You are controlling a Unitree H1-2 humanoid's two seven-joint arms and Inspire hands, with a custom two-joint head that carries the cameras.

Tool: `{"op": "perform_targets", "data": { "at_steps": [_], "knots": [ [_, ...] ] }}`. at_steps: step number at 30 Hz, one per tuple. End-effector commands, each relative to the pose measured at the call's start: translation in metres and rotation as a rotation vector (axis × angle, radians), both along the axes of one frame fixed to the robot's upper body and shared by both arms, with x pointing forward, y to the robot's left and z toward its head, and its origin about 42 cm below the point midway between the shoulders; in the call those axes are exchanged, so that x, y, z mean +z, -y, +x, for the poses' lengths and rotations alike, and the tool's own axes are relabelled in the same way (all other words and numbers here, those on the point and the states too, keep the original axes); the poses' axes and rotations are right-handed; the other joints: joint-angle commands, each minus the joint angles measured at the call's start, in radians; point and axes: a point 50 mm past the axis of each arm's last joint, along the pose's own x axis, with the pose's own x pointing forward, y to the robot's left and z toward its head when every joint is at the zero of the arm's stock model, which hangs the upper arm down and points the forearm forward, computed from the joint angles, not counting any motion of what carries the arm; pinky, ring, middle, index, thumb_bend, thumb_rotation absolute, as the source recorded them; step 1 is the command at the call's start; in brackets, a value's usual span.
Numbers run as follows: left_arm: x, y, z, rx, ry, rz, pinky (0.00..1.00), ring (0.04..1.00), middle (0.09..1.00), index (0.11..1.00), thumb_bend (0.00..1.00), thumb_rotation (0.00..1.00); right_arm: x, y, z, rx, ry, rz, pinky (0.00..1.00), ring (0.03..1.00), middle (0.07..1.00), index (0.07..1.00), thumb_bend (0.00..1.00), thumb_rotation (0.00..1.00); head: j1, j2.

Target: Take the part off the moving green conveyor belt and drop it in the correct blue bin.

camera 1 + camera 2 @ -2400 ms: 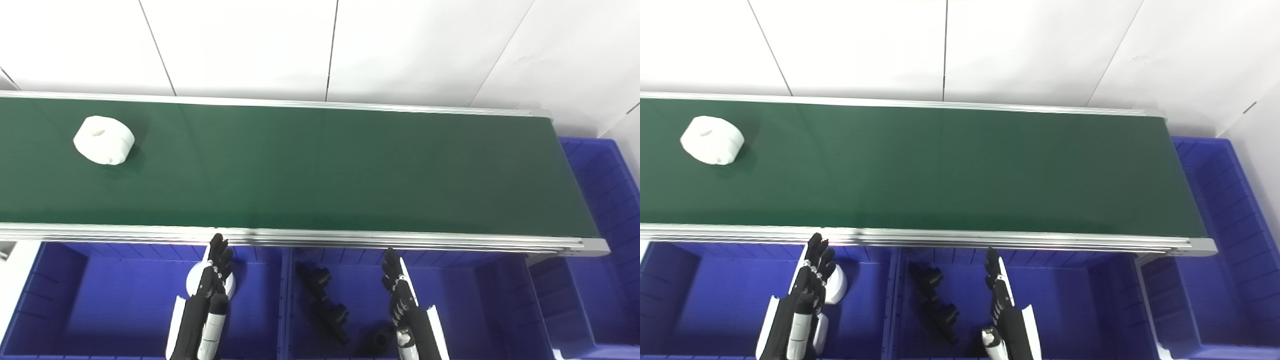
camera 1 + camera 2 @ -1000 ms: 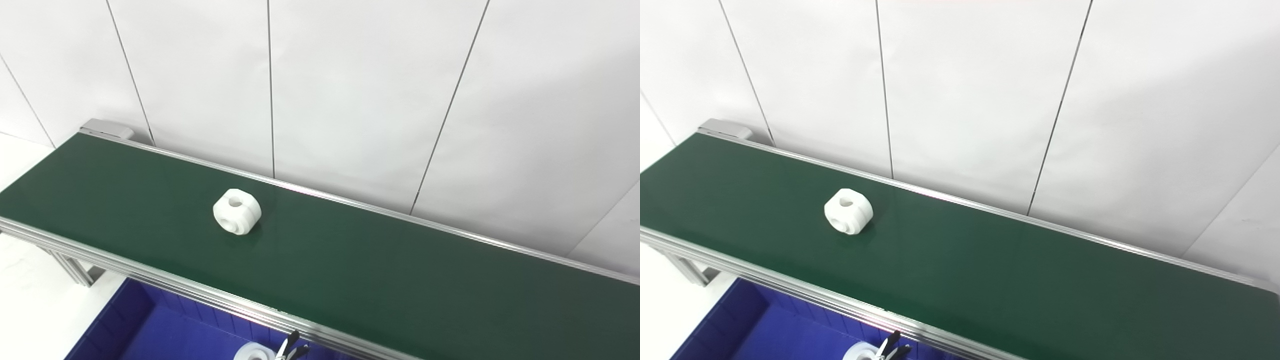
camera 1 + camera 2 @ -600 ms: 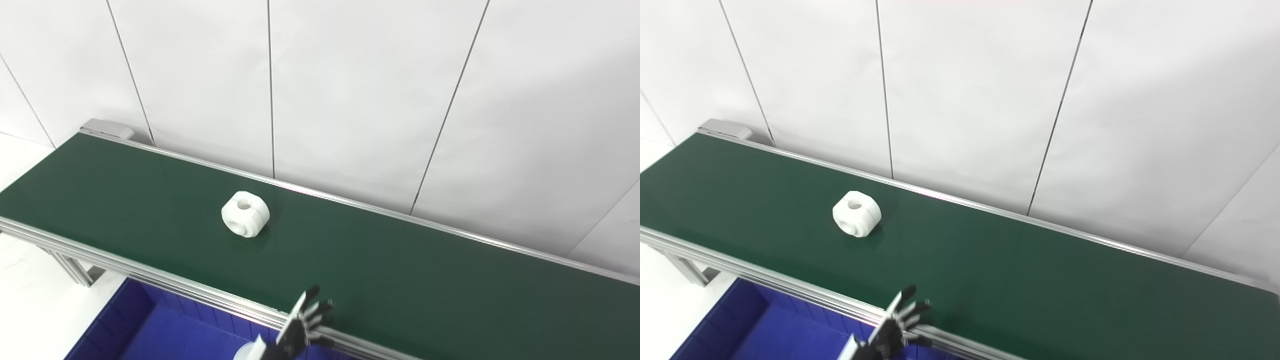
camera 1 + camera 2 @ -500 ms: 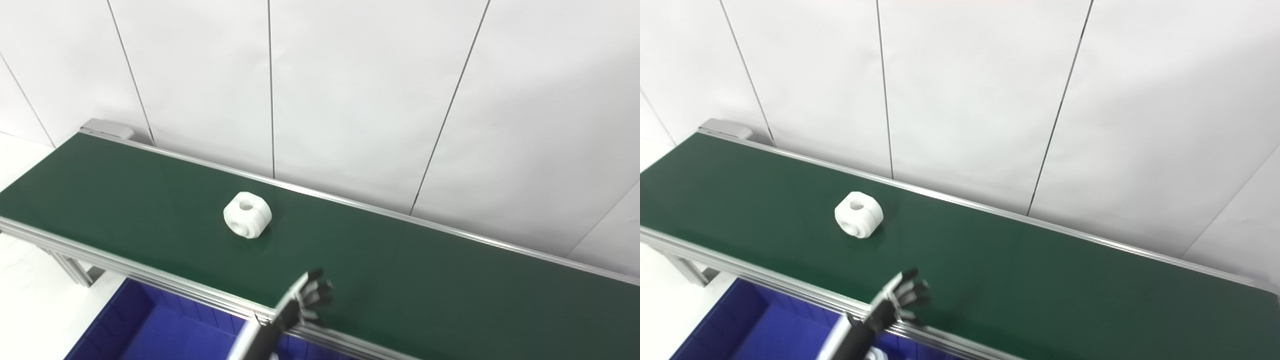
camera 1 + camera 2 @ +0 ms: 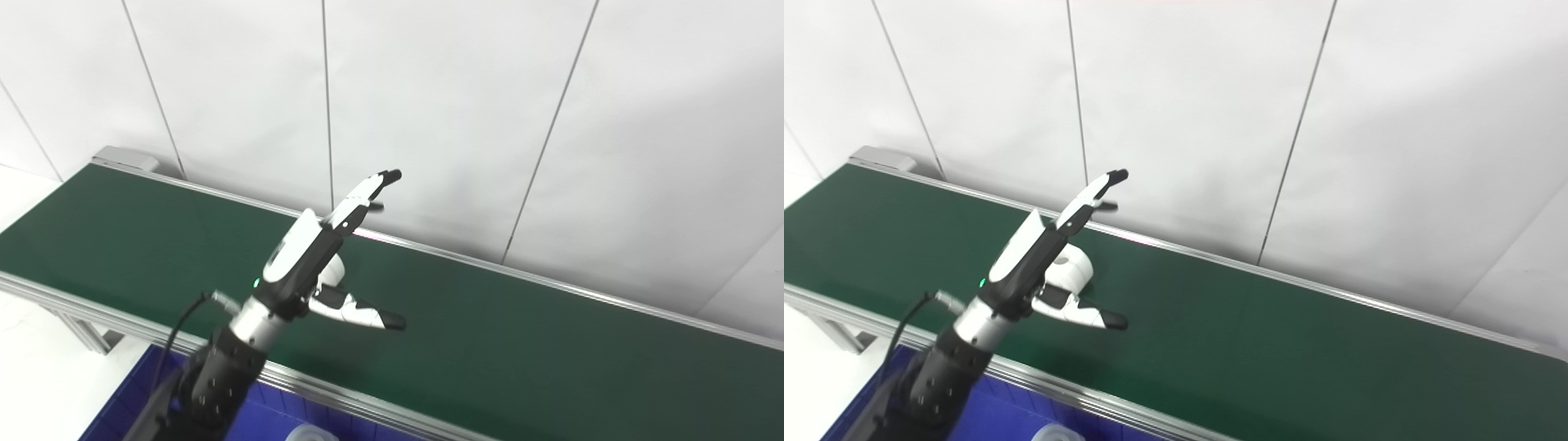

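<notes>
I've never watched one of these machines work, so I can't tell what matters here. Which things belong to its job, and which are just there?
Part of the job:
- white part, on the belt behind the hand
- green conveyor belt
- left hand, open, raised over the belt
- blue bin, below the belt's near edge

Just there:
- white wall panels
- white piece at the bottom edge

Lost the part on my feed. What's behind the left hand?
The white part sits on the belt behind the open left hand, not gripped. The palm covers most of it; only its right side shows.
</notes>
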Motion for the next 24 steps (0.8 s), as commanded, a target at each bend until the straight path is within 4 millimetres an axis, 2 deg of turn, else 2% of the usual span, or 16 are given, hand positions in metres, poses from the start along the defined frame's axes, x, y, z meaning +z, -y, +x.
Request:
{"op": "perform_targets", "data": {
  "at_steps": [1, 4, 6, 10, 15, 20, 24],
  "knots": [
    [0.018, -0.01, 0.024, -0.012, 0.056, 0.089, 0.8, 0.95, 0.993, 0.953, 0.9, 0.4, 0.008, -0.003, 0.0, 0.008, 0.065, 0.021, 1.0, 1.0, 1.0, 1.0, 0.89, 0.99, -0.002, 0.001],
    [0.018, -0.021, 0.044, -0.001, 0.045, 0.207, 0.83, 0.968, 1.0, 0.964, 0.92, 0.39, 0.008, -0.003, 0.001, 0.011, 0.068, 0.015, 1.0, 1.0, 1.0, 1.0, 0.89, 1.0, -0.003, 0.003],
    [0.018, -0.027, 0.056, 0.012, 0.026, 0.284, 0.91, 0.98, 1.0, 0.969, 0.93, 0.42, 0.008, -0.003, 0.0, 0.012, 0.069, 0.011, 1.0, 1.0, 1.0, 1.0, 0.89, 1.0, -0.004, 0.005],
    [0.014, -0.038, 0.085, 0.006, 0.009, 0.488, 0.94, 0.956, 0.972, 0.942, 0.99, 0.38, 0.008, -0.004, 0.0, 0.015, 0.069, -0.002, 1.0, 1.0, 1.0, 1.0, 0.88, 1.0, -0.012, 0.007],
    [0.008, -0.043, 0.104, -0.005, -0.054, 0.659, 0.87, 0.913, 0.953, 0.925, 1.0, 0.33, 0.009, -0.006, 0.0, 0.023, 0.07, -0.003, 1.0, 1.0, 1.0, 1.0, 0.87, 1.0, -0.016, 0.011],
    [-0.001, -0.046, 0.117, -0.014, -0.108, 0.736, 0.87, 0.895, 0.926, 0.902, 1.0, 0.31, 0.011, -0.008, -0.002, 0.025, 0.059, 0.006, 1.0, 1.0, 1.0, 1.0, 0.89, 1.0, -0.021, 0.019],
    [-0.012, -0.047, 0.127, -0.045, -0.17, 0.803, 0.85, 0.907, 0.931, 0.899, 1.0, 0.35, 0.013, -0.01, -0.003, 0.022, 0.055, 0.017, 1.0, 1.0, 1.0, 1.0, 0.92, 1.0, -0.025, 0.024]
  ]
}}
